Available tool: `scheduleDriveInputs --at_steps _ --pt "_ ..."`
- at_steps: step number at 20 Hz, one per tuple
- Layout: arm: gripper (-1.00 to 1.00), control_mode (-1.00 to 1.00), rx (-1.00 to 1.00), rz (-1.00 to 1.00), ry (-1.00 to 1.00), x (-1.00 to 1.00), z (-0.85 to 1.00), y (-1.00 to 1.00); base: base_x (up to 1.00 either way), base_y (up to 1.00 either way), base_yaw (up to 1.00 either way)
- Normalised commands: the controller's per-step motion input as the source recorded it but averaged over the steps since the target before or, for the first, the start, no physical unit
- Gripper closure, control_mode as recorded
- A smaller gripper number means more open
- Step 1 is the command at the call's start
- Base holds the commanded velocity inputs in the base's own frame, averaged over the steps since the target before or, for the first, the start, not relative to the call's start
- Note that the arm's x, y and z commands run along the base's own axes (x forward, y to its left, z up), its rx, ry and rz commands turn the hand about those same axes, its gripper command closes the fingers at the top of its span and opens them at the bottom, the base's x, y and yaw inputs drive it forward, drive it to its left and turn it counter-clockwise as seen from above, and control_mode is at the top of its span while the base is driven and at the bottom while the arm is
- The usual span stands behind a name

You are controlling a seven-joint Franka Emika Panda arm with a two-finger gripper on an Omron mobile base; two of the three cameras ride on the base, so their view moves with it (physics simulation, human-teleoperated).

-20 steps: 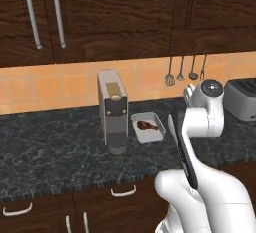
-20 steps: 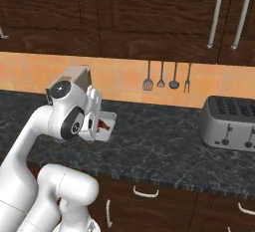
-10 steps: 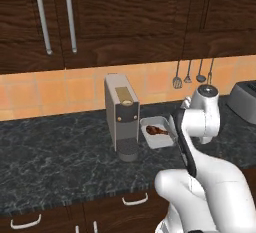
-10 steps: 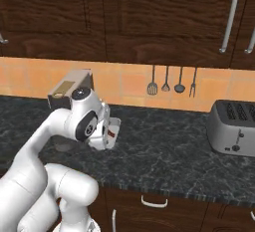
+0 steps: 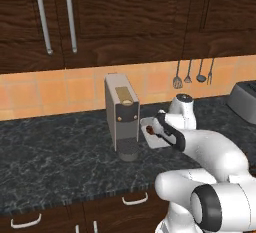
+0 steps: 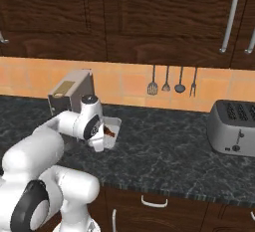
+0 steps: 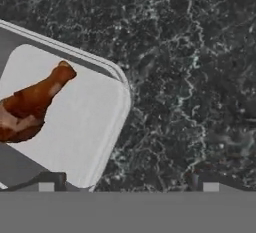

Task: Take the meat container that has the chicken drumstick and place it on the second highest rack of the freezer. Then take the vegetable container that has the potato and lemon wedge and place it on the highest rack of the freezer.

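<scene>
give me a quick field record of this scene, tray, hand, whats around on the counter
meat container: light-grey tray holding a brown drumstick, flat on the dark counter
position: just right of the coffee machine, near the tiled backsplash
hand: hand open, hovering over the tray's corner, one fingertip over the tray, the other over bare counter
held: nothing
other items: toaster at the right, utensils hanging on the wall
cabinets: dark wood above and below the counter
</scene>
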Motion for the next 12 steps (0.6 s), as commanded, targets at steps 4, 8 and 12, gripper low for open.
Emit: scheduleDriveInputs --at_steps 4,8,12 --pt "-1.00 -1.00 0.01 0.05 0.12 0.38 -0.35 0.09 0.00 0.00 0.00" --pt "-1.00 -1.00 0.07 0.00 0.08 0.87 -0.47 -0.66 0.00 0.00 0.00" --pt "-1.00 -1.00 0.01 0.06 0.00 0.13 -0.25 -0.51 0.00 0.00 0.00"
